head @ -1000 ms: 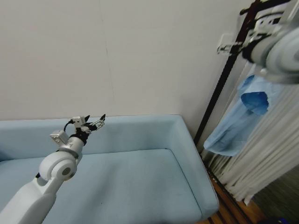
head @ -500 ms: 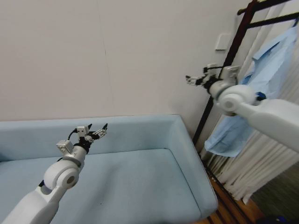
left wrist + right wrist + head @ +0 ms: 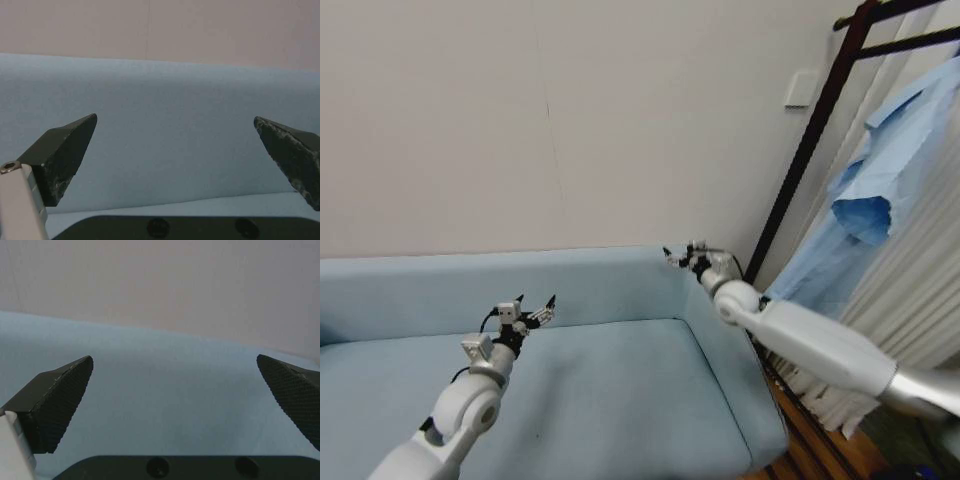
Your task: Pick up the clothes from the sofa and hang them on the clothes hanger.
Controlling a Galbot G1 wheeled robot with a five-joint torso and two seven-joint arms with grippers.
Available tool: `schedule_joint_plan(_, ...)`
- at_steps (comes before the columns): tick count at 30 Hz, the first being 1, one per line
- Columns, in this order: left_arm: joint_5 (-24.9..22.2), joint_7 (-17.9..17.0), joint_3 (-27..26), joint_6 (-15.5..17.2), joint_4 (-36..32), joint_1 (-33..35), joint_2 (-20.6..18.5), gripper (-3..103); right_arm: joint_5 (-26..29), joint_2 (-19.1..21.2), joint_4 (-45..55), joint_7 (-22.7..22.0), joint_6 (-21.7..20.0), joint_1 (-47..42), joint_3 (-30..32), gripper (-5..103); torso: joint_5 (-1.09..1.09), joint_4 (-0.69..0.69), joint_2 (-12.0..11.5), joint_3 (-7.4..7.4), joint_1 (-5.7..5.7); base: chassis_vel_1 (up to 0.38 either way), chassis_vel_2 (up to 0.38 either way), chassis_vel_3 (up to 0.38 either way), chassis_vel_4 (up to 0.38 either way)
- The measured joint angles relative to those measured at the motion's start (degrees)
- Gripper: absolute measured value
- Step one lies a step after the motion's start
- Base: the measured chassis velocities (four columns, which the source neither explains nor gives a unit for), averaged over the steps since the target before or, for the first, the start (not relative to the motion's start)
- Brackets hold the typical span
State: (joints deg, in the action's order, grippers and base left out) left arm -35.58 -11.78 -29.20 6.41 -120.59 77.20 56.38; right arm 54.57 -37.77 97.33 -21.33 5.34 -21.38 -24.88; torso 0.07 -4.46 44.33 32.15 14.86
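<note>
Pale-blue fabric pretty much everywhere. Counting it up: 1 sofa (image 3: 620,400), 1 light-blue shirt (image 3: 880,170), 1 dark clothes rack (image 3: 800,175) and 2 grippers.

The shirt hangs off the rack's upper bar, just past the sofa's right end, in front of a white curtain (image 3: 910,310). Its collar area and right side are cut off by the picture edge, so I can't tell what it actually hangs from up there. The rack's top and foot are cut off too, and so is the sofa's left end.

The left gripper (image 3: 534,305) hovers over the seat cushion on the left, pointing at the backrest. In the left wrist view you get 2 dark fingertips (image 3: 65,155) spread wide with nothing between them, just the backrest (image 3: 175,135) behind.

The right gripper (image 3: 678,254) is up by the top of the backrest near the sofa's right corner, close to the rack's pole. It's tiny and hard to read from the head camera, but in the right wrist view 2 knurled fingertips (image 3: 55,397) are spread wide too, nothing held, blue cushion and wall behind.

1 small white switch plate (image 3: 802,88) sits on the wall (image 3: 520,120) beside the pole.
</note>
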Motion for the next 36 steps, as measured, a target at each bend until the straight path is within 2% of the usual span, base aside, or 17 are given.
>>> schedule_joint_plan(3, 5.73, 0.65, -1.19, -2.39, -1.43, 5.95, 5.64, 100, -7.96, 0.46, 6.75, 0.74, 0.25, -17.29, 14.17, 100, 0.04, -0.02, 0.0, 0.0, 0.0, 0.0, 0.0, 0.0, 0.0)
schedule_joint_plan(4, 5.73, 0.65, -1.19, -2.39, -1.43, 5.95, 5.64, 100, -7.96, 0.46, 6.75, 0.74, 0.25, -17.29, 14.17, 100, 0.04, -0.02, 0.0, 0.0, 0.0, 0.0, 0.0, 0.0, 0.0)
schedule_joint_plan(6, 10.93, 1.28, -1.7, -3.84, -2.16, 9.62, 9.16, 100, -12.79, -1.09, 11.81, 0.81, -0.47, -29.19, 24.91, 100, -0.02, -0.02, 0.0, -0.01, -0.02, 0.0, 0.0, 0.0, 0.0)
schedule_joint_plan(8, 15.85, 3.28, -2.89, -5.13, -3.79, 13.19, 12.69, 100, -18.67, -3.31, 16.36, 2.86, -1.38, -41.15, 35.73, 100, 0.05, 0.01, 0.0, -0.01, -0.02, 0.0, 0.0, 0.0, 0.0)
schedule_joint_plan(9, 15.85, 3.28, -2.89, -5.13, -3.79, 13.19, 12.69, 100, -18.67, -3.31, 16.36, 2.86, -1.38, -41.15, 35.73, 100, 0.05, 0.01, 0.0, -0.01, -0.02, 0.0, 0.0, 0.0, 0.0)
schedule_joint_plan(13, 22.23, 4.92, -4.27, -6.54, -9.11, 19.4, 17.89, 100, -28.03, -10.79, 25.06, 9.8, -3.44, -61.18, 54.13, 100, 0.04, -0.03, 0.01, 0.0, -0.02, 0.0, 0.0, 0.0, 0.0)
schedule_joint_plan(14, 22.23, 4.92, -4.27, -6.54, -9.11, 19.4, 17.89, 100, -28.03, -10.79, 25.06, 9.8, -3.44, -61.18, 54.13, 100, 0.04, -0.03, 0.01, 0.0, -0.02, 0.0, 0.0, 0.0, 0.0)
schedule_joint_plan(16, 24.46, 5.22, -5.01, -5.79, -12.75, 21.93, 19.29, 100, -29.68, -15.85, 30.99, 13.04, -7.06, -67.73, 59.95, 100, 0.01, -0.02, 0.01, 0.0, -0.02, 0.0, 0.0, 0.0, 0.0)
schedule_joint_plan(18, 25.05, 5.91, -5.51, -3.39, -16.38, 23.68, 19.58, 100, -29.97, -21.03, 36.94, 17.77, -11.96, -72.2, 64.07, 100, 0.03, -0.01, 0.01, -0.01, -0.03, 0.0, 0.0, 0.0, 0.0)
schedule_joint_plan(19, 24.99, 6.11, -5.61, -2.09, -18.11, 24.33, 19.48, 100, -29.98, -23.35, 39.4, 19.9, -14.4, -73.43, 65.32, 100, -0.01, -0.02, 0.02, 0.0, -0.02, 0.0, 0.0, 0.0, 0.0)
schedule_joint_plan(20, 24.99, 6.11, -5.61, -2.09, -18.11, 24.33, 19.48, 100, -29.98, -23.35, 39.4, 19.9, -14.4, -73.43, 65.32, 100, -0.01, -0.02, 0.02, 0.0, -0.02, 0.0, 0.0, 0.0, 0.0)
schedule_joint_plan(22, 24.59, 7.33, -5.9, 0.21, -21.29, 25.3, 18.84, 100, -30.0, -27.1, 43.13, 22.23, -17.73, -74.56, 65.38, 100, 0.0, -0.02, 0.02, 0.0, -0.02, 0.0, 0.0, 0.0, 0.0)
schedule_joint_plan(25, 24.69, 7.84, -6.09, 0.75, -22.87, 26.03, 18.67, 100, -29.87, -29.51, 45.44, 20.95, -19.6, -73.86, 62.27, 100, 0.0, -0.01, 0.02, 0.01, -0.01, 0.0, 0.0, 0.0, 0.0)
schedule_joint_plan(30, 29.99, 8.26, -6.04, -3.92, -22.96, 27.24, 22.55, 100, -33.84, -31.79, 44.26, 19.56, -18.35, -71.84, 58.69, 100, 0.01, 0.02, 0.01, 0.02, 0.01, 0.0, 0.0, 0.0, 0.0)
schedule_joint_plan(31, 29.99, 8.26, -6.04, -3.92, -22.96, 27.24, 22.55, 100, -33.84, -31.79, 44.26, 19.56, -18.35, -71.84, 58.69, 100, 0.01, 0.02, 0.01, 0.02, 0.01, 0.0, 0.0, 0.0, 0.0)
schedule_joint_plan(34, 34.76, 8.93, -6.54, -7.62, -21.28, 26.99, 24.55, 100, -35.83, -31.77, 43.11, 19.66, -16.39, -71.44, 59.3, 100, 0.01, -0.01, 0.01, 0.02, 0.01, 0.0, 0.0, 0.0, 0.0)
schedule_joint_plan(36, 35.77, 9.07, -7.16, -8.98, -20.92, 26.78, 26.08, 100, -37.19, -31.81, 42.5, 19.72, -15.42, -71.33, 60.13, 100, 0.01, 0.0, 0.01, 0.02, 0.01, 0.0, 0.0, 0.0, 0.0)
